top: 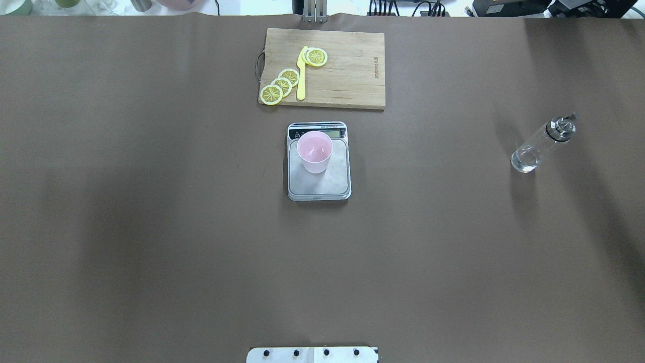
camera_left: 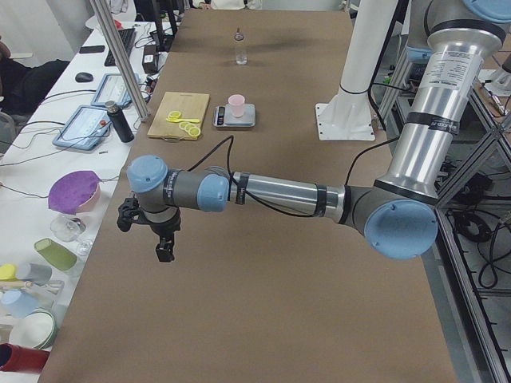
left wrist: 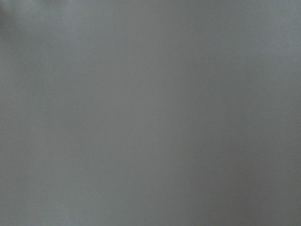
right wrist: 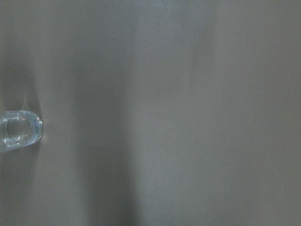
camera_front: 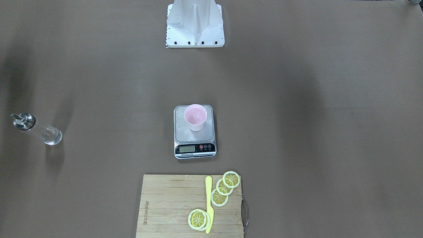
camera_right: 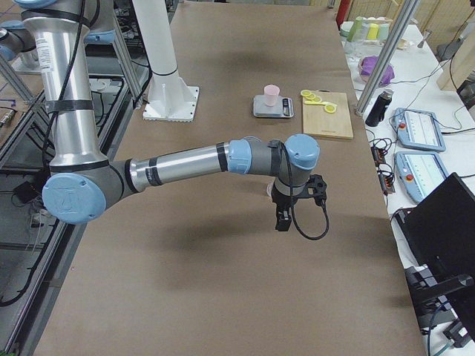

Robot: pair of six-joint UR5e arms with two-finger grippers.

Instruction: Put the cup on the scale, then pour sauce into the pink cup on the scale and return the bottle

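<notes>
The pink cup (camera_front: 195, 116) stands upright on the silver scale (camera_front: 195, 138) at the table's middle, also in the overhead view (top: 315, 151). The clear glass bottle (top: 541, 143) with its metal spout stands alone on the robot's right side, a little clear sauce at its bottom; its base shows at the left edge of the right wrist view (right wrist: 19, 129). My left gripper (camera_left: 148, 239) hangs over bare table near the left end, far from the scale. My right gripper (camera_right: 282, 219) hangs above the table near the bottle. I cannot tell whether either is open or shut.
A wooden cutting board (top: 347, 75) with several lemon slices and a yellow knife (top: 301, 75) lies just beyond the scale. The robot's white base (camera_front: 195, 26) stands behind the scale. A side bench (camera_left: 48, 239) with cups and tablets runs along the table's far edge.
</notes>
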